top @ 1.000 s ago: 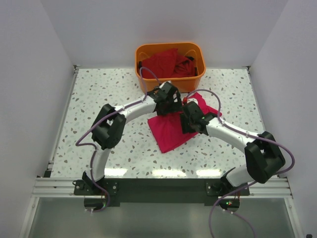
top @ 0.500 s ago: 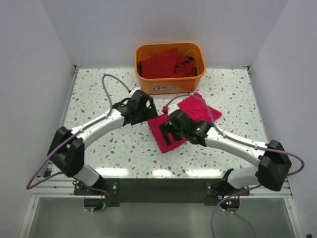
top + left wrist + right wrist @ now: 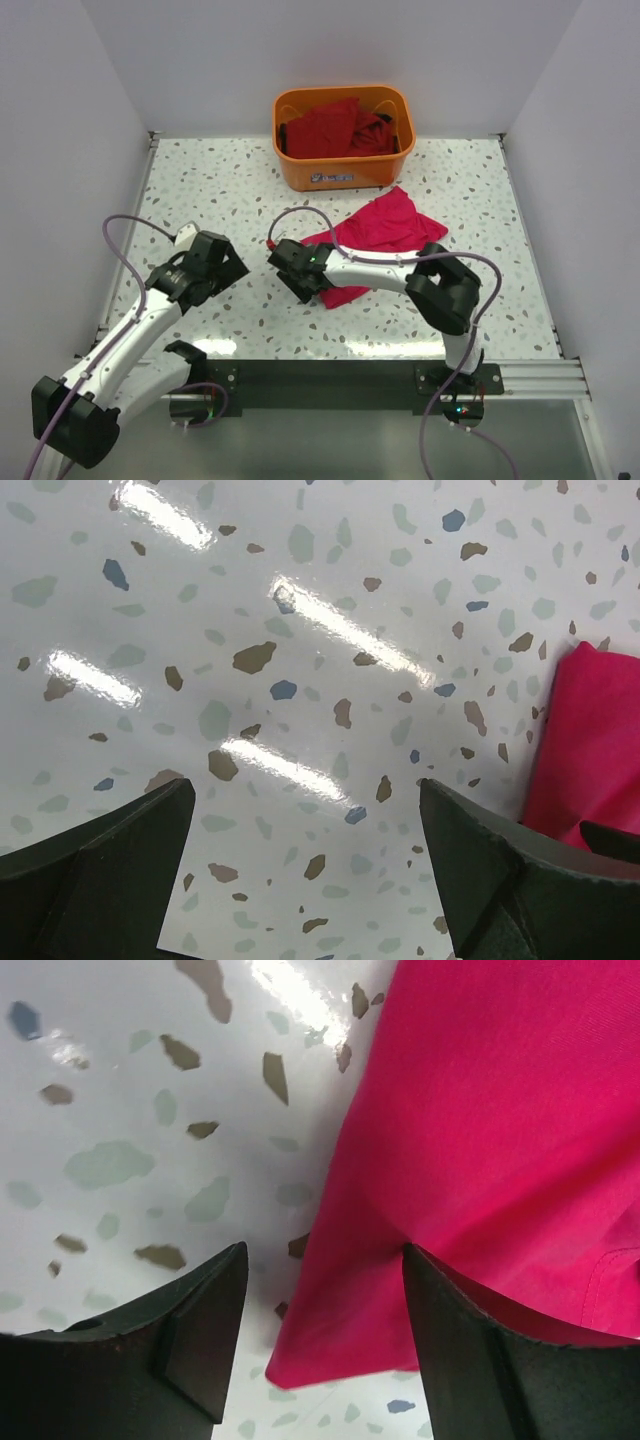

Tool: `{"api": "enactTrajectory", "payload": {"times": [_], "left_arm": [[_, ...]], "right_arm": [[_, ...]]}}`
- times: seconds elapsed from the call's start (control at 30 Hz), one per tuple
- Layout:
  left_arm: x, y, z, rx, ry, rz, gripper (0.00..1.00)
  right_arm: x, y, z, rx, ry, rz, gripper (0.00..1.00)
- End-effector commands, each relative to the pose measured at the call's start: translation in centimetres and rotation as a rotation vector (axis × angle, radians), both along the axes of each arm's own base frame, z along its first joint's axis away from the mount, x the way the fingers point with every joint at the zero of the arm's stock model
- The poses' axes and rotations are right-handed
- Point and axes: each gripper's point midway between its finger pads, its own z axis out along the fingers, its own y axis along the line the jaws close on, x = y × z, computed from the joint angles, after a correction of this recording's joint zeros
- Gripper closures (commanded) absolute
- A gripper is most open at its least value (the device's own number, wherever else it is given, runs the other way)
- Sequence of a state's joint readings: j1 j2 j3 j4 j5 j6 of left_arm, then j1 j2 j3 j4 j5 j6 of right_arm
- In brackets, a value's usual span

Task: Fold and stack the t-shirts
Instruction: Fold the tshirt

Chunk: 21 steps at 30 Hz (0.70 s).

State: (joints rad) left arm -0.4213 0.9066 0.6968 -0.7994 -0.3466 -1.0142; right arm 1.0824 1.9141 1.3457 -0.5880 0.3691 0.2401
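A bright pinkish-crimson t-shirt (image 3: 385, 225) lies crumpled on the speckled table (image 3: 200, 190) in front of the basket, with one flap reaching down to the near left. My right gripper (image 3: 293, 272) is open at the shirt's near-left edge. In the right wrist view its jaws (image 3: 320, 1350) straddle a corner of the shirt (image 3: 500, 1110) without closing on it. My left gripper (image 3: 222, 268) is open and empty over bare table to the left. In the left wrist view (image 3: 305, 880) the shirt's edge (image 3: 595, 750) shows at the right. Darker red t-shirts (image 3: 335, 128) lie heaped in the basket.
The orange plastic basket (image 3: 345, 175) stands at the back centre of the table. White walls close in the left, right and back sides. The right arm's cable (image 3: 300, 215) loops over the table beside the shirt.
My left arm has drawn back from the shirt to the near left. My right gripper has moved left along the shirt to its near-left corner. The shirt lies as it did before.
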Motion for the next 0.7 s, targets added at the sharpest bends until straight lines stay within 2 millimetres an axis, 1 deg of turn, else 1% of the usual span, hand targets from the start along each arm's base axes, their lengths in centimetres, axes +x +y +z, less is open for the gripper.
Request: {"api": "enactTrajectory", "payload": {"times": [0.0, 0.03, 0.07, 0.1, 0.13, 0.17, 0.2, 0.27, 0.3, 0.33, 0.37, 0.4, 0.43, 0.47, 0.5, 0.53, 0.6, 0.63, 0.67], "left_arm": [[-1.2, 1.6, -0.7, 0.043, 0.034, 0.063, 0.0], [-1.3, 1.7, -0.8, 0.049, 0.042, 0.066, 0.0], [-1.4, 1.7, -0.9, 0.052, 0.047, 0.064, 0.0], [-1.3, 1.7, -0.8, 0.052, 0.048, 0.064, 0.0], [-1.4, 1.8, -0.8, 0.056, 0.053, 0.065, 0.0], [-1.3, 1.7, -0.8, 0.057, 0.054, 0.065, 0.0], [-1.3, 1.7, -0.8, 0.058, 0.054, 0.066, 0.0], [-1.1, 1.7, -0.7, 0.061, 0.05, 0.065, 0.0], [-1.0, 1.7, -0.6, 0.06, 0.048, 0.067, 0.0], [-0.9, 1.8, -0.5, 0.065, 0.045, 0.07, 0.0], [-0.9, 1.9, -0.4, 0.069, 0.045, 0.07, 0.0], [-0.9, 2.0, -0.4, 0.073, 0.046, 0.071, 0.0], [-0.8, 2.2, -0.2, 0.085, 0.042, 0.077, 0.0], [-0.9, 2.4, -0.2, 0.094, 0.044, 0.083, 0.0], [-0.9, 2.7, 0.0, 0.11, 0.041, 0.092, 0.0], [-0.9, 2.9, 0.2, 0.119, 0.042, 0.097, 0.0], [-0.9, 3.5, 0.7, 0.138, 0.036, 0.113, 0.0], [-0.9, 3.7, 0.9, 0.146, 0.032, 0.119, 0.0], [-0.9, 4.0, 1.2, 0.154, 0.029, 0.13, 0.0]], "right_arm": [[1.8, -0.6, 0.7, -0.089, -0.063, -0.037, 0.34], [2.0, -0.8, 0.4, -0.105, -0.069, -0.041, 0.35], [2.4, -1.1, 0.5, -0.122, -0.096, -0.06, 0.38], [2.5, -1.2, 0.1, -0.133, -0.096, -0.06, 0.57], [2.5, -1.5, -0.1, -0.15, -0.099, -0.067, 0.61], [2.7, -1.6, -0.2, -0.154, -0.107, -0.076, 0.61], [2.5, -1.8, -0.8, -0.169, -0.094, -0.064, 0.6], [2.6, -1.9, -1.3, -0.175, -0.094, -0.066, 0.64], [2.5, -1.9, -1.5, -0.179, -0.083, -0.062, 0.7], [2.2, -1.8, -1.9, -0.182, -0.072, -0.055, 0.73], [2.0, -1.7, -1.9, -0.174, -0.06, -0.054, 0.82], [1.1, -1.1, -2.2, -0.144, -0.008, -0.038, 0.92], [0.5, -0.5, -1.7, -0.105, 0.013, -0.029, 0.96], [-0.4, 0.0, -1.5, -0.069, 0.046, -0.027, 1.0], [-2.1, 1.1, -1.3, -0.005, 0.131, 0.004, 1.0], [-3.2, 2.0, -0.2, 0.045, 0.157, 0.023, 1.0], [-5.3, 3.4, 1.1, 0.124, 0.219, 0.05, 1.0], [-7.3, 4.4, 1.8, 0.164, 0.273, 0.092, 1.0], [-8.3, 5.2, 3.2, 0.222, 0.298, 0.1, 1.0]]}}
